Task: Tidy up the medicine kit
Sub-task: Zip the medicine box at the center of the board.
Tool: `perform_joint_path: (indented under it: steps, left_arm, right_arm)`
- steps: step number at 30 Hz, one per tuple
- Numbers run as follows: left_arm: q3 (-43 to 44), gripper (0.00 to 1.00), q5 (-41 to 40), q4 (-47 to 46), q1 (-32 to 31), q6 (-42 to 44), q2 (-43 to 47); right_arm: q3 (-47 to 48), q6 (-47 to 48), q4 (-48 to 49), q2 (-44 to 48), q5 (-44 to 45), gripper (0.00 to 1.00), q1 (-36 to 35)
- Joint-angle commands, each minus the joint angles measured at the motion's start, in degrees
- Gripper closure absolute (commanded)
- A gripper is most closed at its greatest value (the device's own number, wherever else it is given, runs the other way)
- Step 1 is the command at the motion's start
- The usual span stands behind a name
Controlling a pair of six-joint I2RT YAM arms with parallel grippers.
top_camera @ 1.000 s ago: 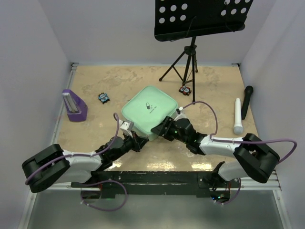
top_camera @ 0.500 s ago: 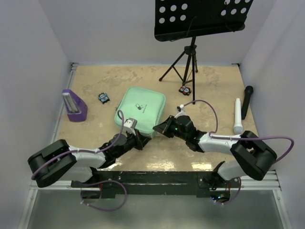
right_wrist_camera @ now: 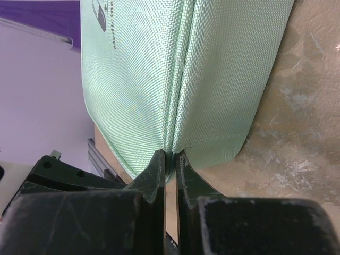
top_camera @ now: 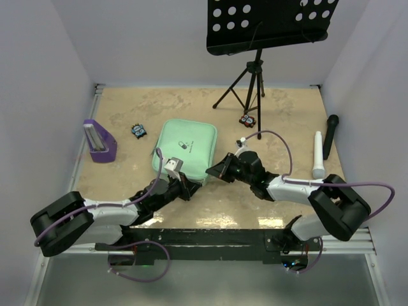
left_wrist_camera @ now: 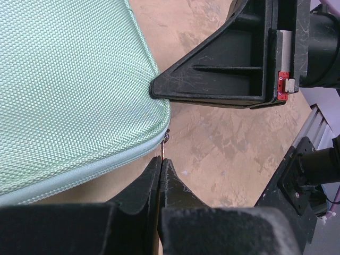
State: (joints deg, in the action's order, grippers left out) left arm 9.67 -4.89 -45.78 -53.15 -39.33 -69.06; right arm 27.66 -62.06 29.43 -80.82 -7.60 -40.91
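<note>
Down on the tan table [top_camera: 287, 108], the big mint-green medicine kit [top_camera: 185, 148] lies flat with its lid down and logo up. The music stand [top_camera: 268, 25] looms behind the kit, its desk cut off by the frame edge. Both arms crowd the kit's near-right corner, and that looks deliberate: one to brace, one to work the zip. The right gripper [right_wrist_camera: 170, 156] is clamped down on the seam ridge at that corner, most likely steadying the soft case so it won't slide. It has fabric, not a second slider, between its tips, the wrist view shows. The left gripper [left_wrist_camera: 161, 162], just below the same corner, is pinched tight on the tiny metal zipper pull [left_wrist_camera: 165, 139], lined up to drag along the zip line. How much of the tab sits inside that pinch is hidden, and so are the kit's contents.
</note>
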Motion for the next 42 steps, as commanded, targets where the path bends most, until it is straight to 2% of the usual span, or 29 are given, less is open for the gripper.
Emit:
perform_joint_path:
  steps: [1, 13, 32, 42]
  left_arm:
    - [-0.09, 1.0, -0.82, 1.48, -0.03, 1.27, 3.13]
    - [-3.96, 1.0, -3.82, 4.82, 0.67, 1.1, 8.76]
    - [-8.79, 1.0, -14.71, 21.78, 1.82, -4.34, 24.05]
    - [-8.79, 1.0, -17.0, 26.0, 1.9, -6.81, 26.87]
  right_arm:
    - [2.48, 6.69, -4.99, 1.8, 7.42, 1.0, 3.72]
    - [3.37, 9.77, -8.95, 3.12, 10.23, 1.0, 5.22]
    - [3.37, 14.07, -12.82, 6.98, 11.2, 1.0, 9.97]
    - [3.53, 16.53, -16.85, 8.39, 11.55, 1.0, 12.52]
